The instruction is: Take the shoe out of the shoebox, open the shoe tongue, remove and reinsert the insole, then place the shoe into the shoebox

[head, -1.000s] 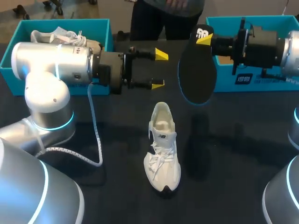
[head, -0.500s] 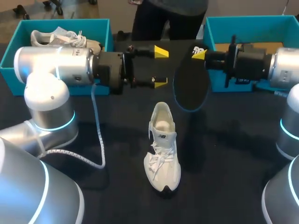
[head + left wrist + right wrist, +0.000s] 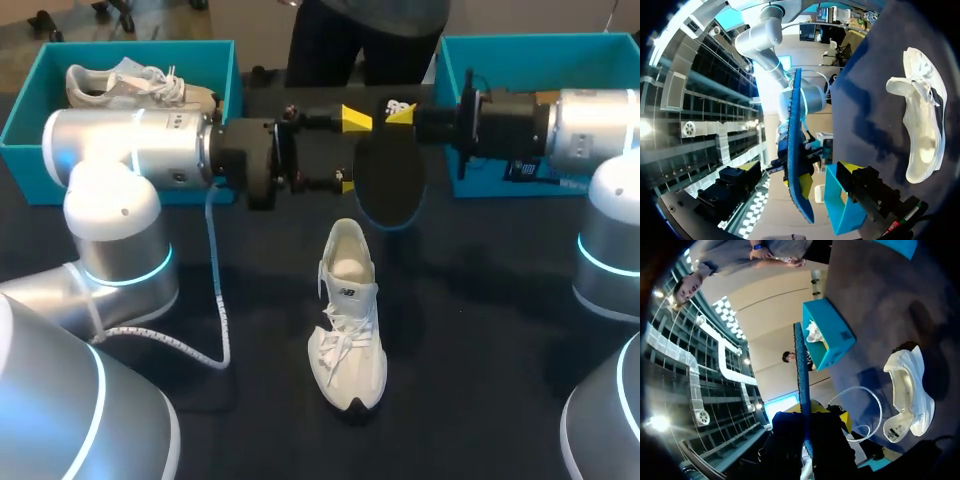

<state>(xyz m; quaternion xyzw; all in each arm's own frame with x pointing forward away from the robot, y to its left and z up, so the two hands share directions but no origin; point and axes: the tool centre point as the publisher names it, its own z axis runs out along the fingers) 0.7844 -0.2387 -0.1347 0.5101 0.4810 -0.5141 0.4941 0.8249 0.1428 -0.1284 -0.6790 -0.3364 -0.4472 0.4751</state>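
At the far left, a teal shoebox (image 3: 30,110) is sitting on the dark table (image 3: 480,340) with a second white sneaker (image 3: 130,85) lying inside it; the left arm is reaching across in front of it, level over the table. The left gripper (image 3: 350,152) is standing with its yellow-tipped fingers wide apart, holding nothing; in its own wrist view the insole (image 3: 796,150) is showing edge-on, ahead of and between the spread fingers, touching neither as far as can be seen. The insole (image 3: 392,190) is hanging in the air, black with a blue rim (one end up, the broad end down), over the table just beyond the shoe's heel. The shoe (image 3: 350,320), white and laced, is standing upright on the table near the middle, its mouth gaping and facing up. The right gripper (image 3: 402,112) is pinching the insole's upper end, fingers pressed on it from both sides; the right wrist view is showing the thin blue edge (image 3: 801,370) clamped between them. Behind the right arm, another teal shoebox (image 3: 520,45) is sitting at the table's far right.
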